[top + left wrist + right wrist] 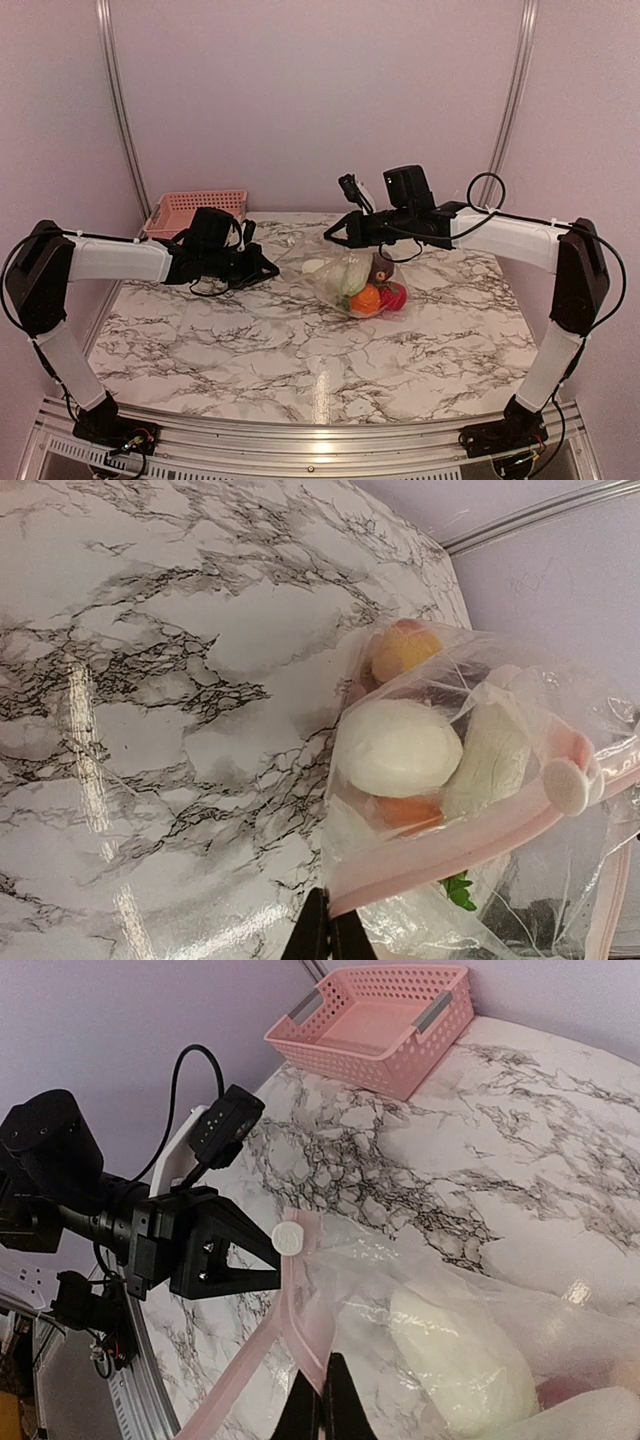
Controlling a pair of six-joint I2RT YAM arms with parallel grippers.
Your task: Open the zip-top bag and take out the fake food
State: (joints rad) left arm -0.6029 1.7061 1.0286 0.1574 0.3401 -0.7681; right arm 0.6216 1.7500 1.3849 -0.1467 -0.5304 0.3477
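Observation:
The zip-top bag [345, 278] lies on the marble table, its top lifted between my two grippers. The fake food inside shows as orange [366, 297], red [394, 296] and dark purple [382, 268] pieces. In the left wrist view a white egg shape [398, 746] and a pale vegetable [490, 760] lie behind the pink zip strip [480, 835]. My left gripper [328, 935] is shut on the end of that strip. My right gripper [322, 1405] is shut on the pink strip [305, 1320] below the white slider [292, 1238]. In the right wrist view the left gripper [255, 1260] sits beside the slider.
A pink slotted basket [195, 210] stands at the back left corner of the table; it also shows in the right wrist view [375, 1015]. Purple walls close in the back and sides. A metal rail [300, 440] runs along the near edge.

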